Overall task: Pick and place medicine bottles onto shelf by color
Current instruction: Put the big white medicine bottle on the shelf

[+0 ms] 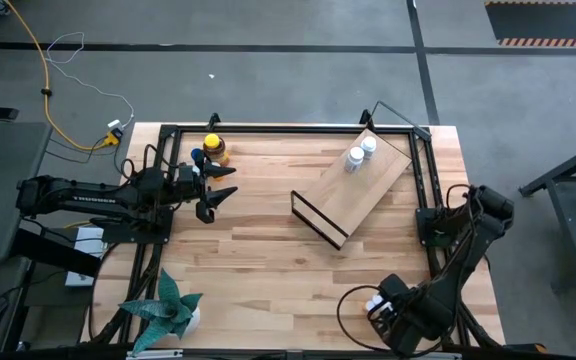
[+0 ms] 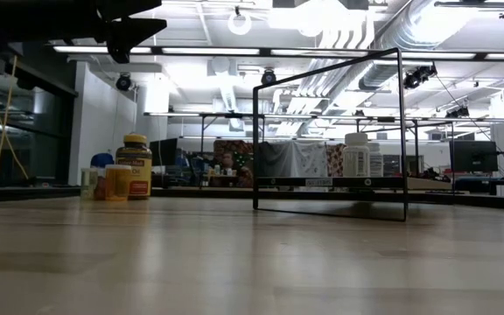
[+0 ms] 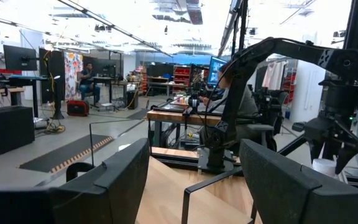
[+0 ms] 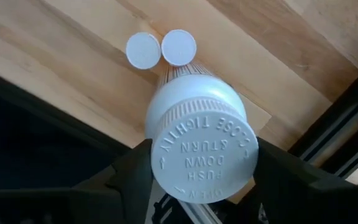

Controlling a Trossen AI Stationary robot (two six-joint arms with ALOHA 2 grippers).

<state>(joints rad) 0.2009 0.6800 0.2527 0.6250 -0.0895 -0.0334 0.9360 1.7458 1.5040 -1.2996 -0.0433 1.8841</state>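
Left gripper (image 1: pixel 230 182): upper left of the high view, fingers spread apart over bare wood, nothing between them; it hangs just in front of the bottle group.
Amber bottle (image 1: pixel 214 148): at the table's top edge, upper left; a blue bottle (image 1: pixel 197 157) sits just beside it, partly hidden by the arm. In the low view small orange bottles (image 2: pixel 113 183) stand touching or nearly touching the amber one.
Plant (image 1: pixel 168 307): lower left corner of the table, well apart from everything else.
Open room: the middle of the table (image 1: pixel 268 250) and its lower centre are bare wood.
Shelf (image 1: pixel 353 190): right of centre, lying diagonally, dark edge strip at its lower left end; two white bottles (image 1: pixel 361 153) stand side by side at its upper right end.
Frame rails (image 1: pixel 430 190): black bars run along the table's top and right edges, close to the shelf's upper end.
Right gripper (image 4: pixel 201 183): lower right of the high view, near the table's bottom edge; fingers sit against both sides of a white-capped bottle (image 4: pixel 202 152), touching it.
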